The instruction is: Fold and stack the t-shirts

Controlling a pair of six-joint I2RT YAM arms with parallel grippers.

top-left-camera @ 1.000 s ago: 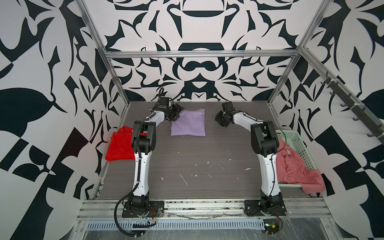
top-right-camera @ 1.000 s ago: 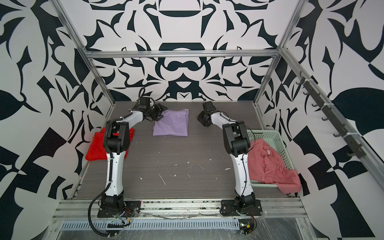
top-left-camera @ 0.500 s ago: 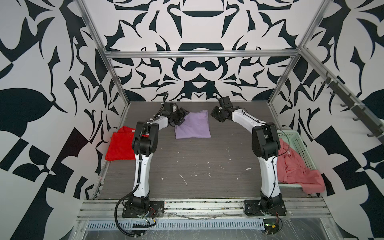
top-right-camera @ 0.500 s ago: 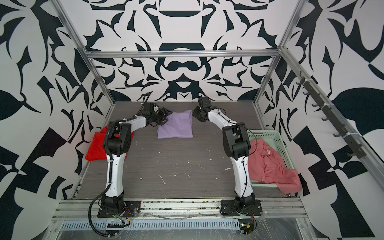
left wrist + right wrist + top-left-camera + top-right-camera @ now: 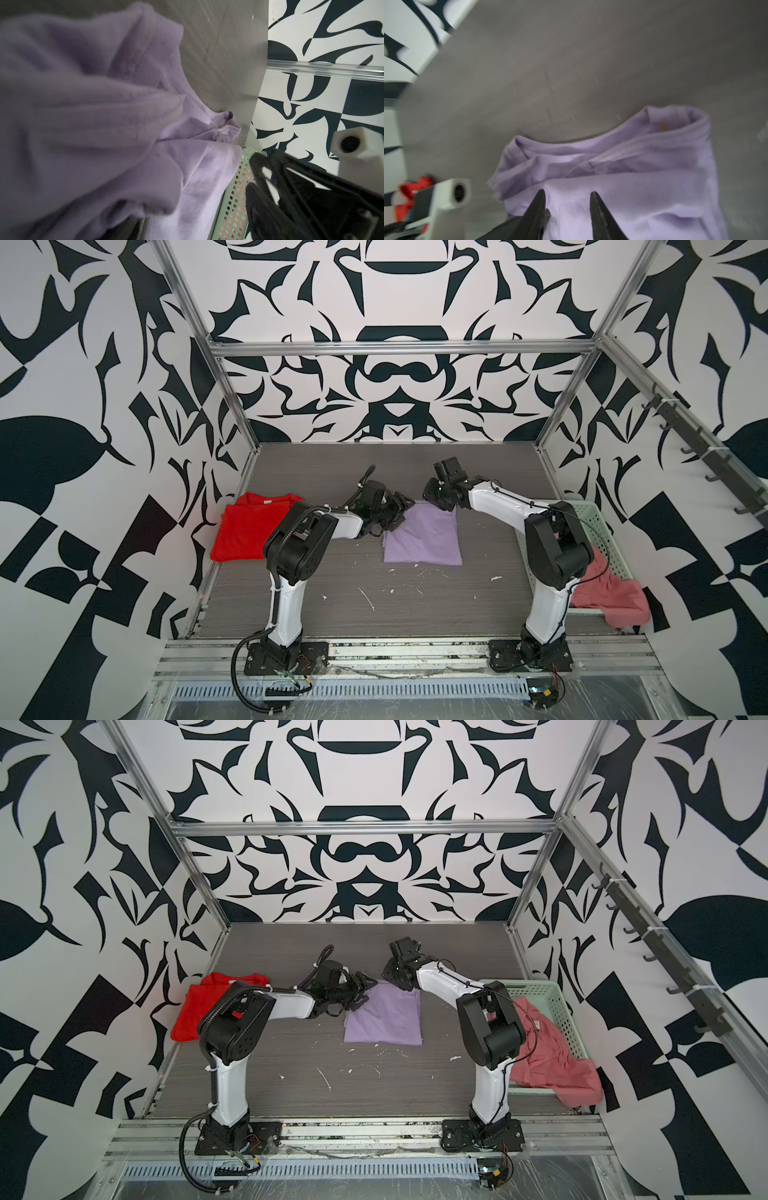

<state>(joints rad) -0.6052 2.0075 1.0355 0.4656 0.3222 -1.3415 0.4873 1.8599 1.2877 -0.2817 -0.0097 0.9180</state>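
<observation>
Two t-shirts lie folded: lilac t-shirt (image 5: 422, 539) centre, red t-shirt (image 5: 241, 535) left.

Pale green perforated basket (image 5: 600, 531) sits at table's (image 5: 415, 614) right edge.

**Grips unclear**

Left wrist view: blurred lilac t-shirt (image 5: 93, 124) hides one left gripper (image 5: 403, 506) finger. Right wrist view, smeared: whether the right gripper (image 5: 567, 192) pinches cloth is unclear. At 3 o'clock, the right arm (image 5: 552, 556) half-hides the salmon t-shirt (image 5: 611, 593).
</observation>
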